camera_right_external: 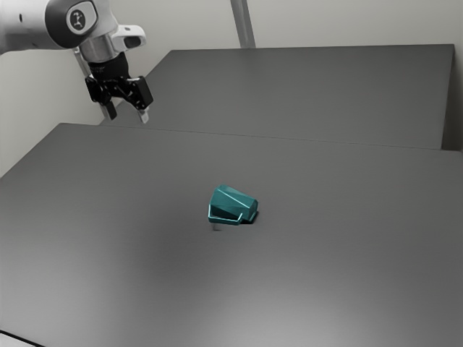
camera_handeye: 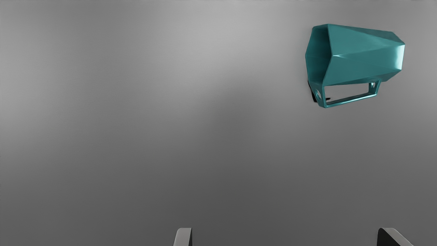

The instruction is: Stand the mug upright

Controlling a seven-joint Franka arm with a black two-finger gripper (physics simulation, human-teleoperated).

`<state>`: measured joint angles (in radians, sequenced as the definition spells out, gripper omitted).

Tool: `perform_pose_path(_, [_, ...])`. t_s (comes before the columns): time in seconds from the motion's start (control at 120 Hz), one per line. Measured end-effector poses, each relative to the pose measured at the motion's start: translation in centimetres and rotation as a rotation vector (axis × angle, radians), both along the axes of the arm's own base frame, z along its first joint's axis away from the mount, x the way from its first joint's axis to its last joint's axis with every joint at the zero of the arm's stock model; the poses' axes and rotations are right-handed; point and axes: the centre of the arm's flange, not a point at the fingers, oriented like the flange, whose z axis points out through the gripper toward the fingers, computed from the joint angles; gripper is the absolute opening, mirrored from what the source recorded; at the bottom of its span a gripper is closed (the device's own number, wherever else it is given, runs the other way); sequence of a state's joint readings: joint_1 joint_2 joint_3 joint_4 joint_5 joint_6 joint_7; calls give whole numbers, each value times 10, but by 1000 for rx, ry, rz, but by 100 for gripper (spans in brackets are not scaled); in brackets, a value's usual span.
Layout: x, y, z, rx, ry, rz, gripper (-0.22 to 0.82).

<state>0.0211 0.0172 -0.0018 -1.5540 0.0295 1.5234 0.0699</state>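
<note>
The teal mug (camera_right_external: 233, 202) lies on its side, lower than and well apart from the wide-spread hand (camera_right_external: 127, 117).

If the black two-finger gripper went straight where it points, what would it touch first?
Probably the grey tabletop; the teal faceted mug seems off to one side, though depth is unclear.

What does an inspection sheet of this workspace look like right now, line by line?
Surface: gray table, smooth-looking.
Job's things: teal mug lying on its side, not upright; its mouth faces the exterior view's left, and its handle is visible.
Clutter: nothing seen.
Gripper: open, above the table, away from the mug, holding nothing.
Cables: none identifiable; a black line crosses the exterior view's lower left corner, nature unclear.
Surroundings: pale wall with a gray vertical strip.
</note>
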Motion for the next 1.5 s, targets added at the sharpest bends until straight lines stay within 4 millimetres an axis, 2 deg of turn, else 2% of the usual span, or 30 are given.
perform_pose_path(0.2, [1, -4, -1, -29, -4, -6, 59])
perform_pose_path(0.375, [10, -12, -19, -169, -32, -25, 59])
perform_pose_path(0.525, [18, -5, -55, -312, -36, -17, 59])
perform_pose_path(0.717, [20, 40, -112, -490, -66, 56, 59])
perform_pose_path(0.8, [19, 52, -136, -576, -93, 78, 59])
perform_pose_path(0.983, [24, 45, -182, -713, -136, 57, 59])
perform_pose_path(1.183, [18, 56, -238, -799, -164, 65, 59])
perform_pose_path(1.342, [18, 57, -266, -829, -180, 36, 59])
perform_pose_path(1.425, [14, 59, -289, -859, -177, 46, 59])
perform_pose_path(1.5, [11, 60, -302, -886, -189, 50, 59])
